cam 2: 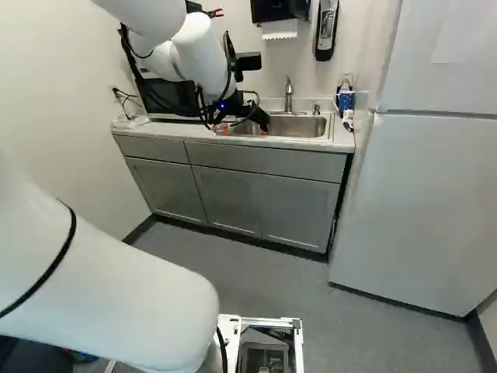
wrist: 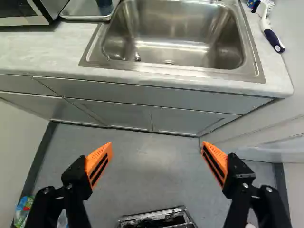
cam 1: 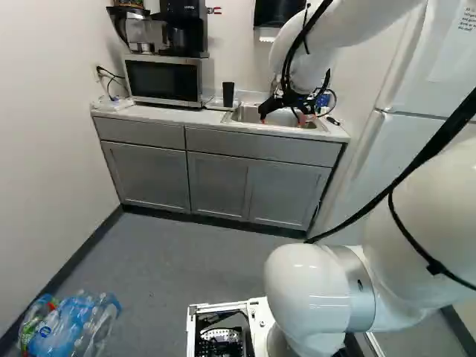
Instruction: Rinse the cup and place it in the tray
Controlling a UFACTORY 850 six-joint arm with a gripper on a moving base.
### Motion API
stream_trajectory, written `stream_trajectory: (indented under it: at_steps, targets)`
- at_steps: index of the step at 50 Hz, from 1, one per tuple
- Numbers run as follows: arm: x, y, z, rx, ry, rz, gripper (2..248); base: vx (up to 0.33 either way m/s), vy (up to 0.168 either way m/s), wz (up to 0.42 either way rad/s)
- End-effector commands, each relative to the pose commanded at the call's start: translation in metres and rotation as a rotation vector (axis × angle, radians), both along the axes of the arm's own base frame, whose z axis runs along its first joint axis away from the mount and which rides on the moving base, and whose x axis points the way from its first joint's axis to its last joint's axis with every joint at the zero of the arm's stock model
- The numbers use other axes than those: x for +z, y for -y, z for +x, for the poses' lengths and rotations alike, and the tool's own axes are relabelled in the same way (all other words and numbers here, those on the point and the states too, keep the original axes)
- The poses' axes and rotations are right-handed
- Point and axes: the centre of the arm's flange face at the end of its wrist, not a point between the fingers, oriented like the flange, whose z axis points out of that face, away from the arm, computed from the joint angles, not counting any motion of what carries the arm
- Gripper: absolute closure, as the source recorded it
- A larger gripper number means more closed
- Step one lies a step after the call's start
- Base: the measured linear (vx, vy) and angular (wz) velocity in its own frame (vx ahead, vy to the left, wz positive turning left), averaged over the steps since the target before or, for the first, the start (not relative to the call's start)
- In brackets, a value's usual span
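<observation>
My gripper is over the sink's front side, and in the wrist view the gripper stands wide open with nothing between its orange pads. A dark, tall cup stands upright on the shallow metal tray between microwave and sink. Only the lower part of this cup shows in the wrist view, ahead of the fingers and off to one side. The steel sink holds no cup.
The microwave stands beside the tray, with a coffee maker on top. Behind the sink rises the faucet. A brush lies at the counter's fridge end. The fridge stands right of the counter. Plastic bottles lie on the floor.
</observation>
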Motion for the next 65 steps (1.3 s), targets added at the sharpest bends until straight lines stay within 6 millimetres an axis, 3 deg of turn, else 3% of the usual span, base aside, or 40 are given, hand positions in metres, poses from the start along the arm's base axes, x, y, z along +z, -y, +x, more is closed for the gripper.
stream_trajectory:
  at_steps: [32, 65]
  targets:
    - [-0.022, -0.005, -0.002, 0.014, 0.038, -0.002, 3, 0.000, 0.000, 0.000]
    - [-0.072, -0.016, -0.011, 0.043, 0.128, -0.007, 3, 0.000, 0.000, 0.000]
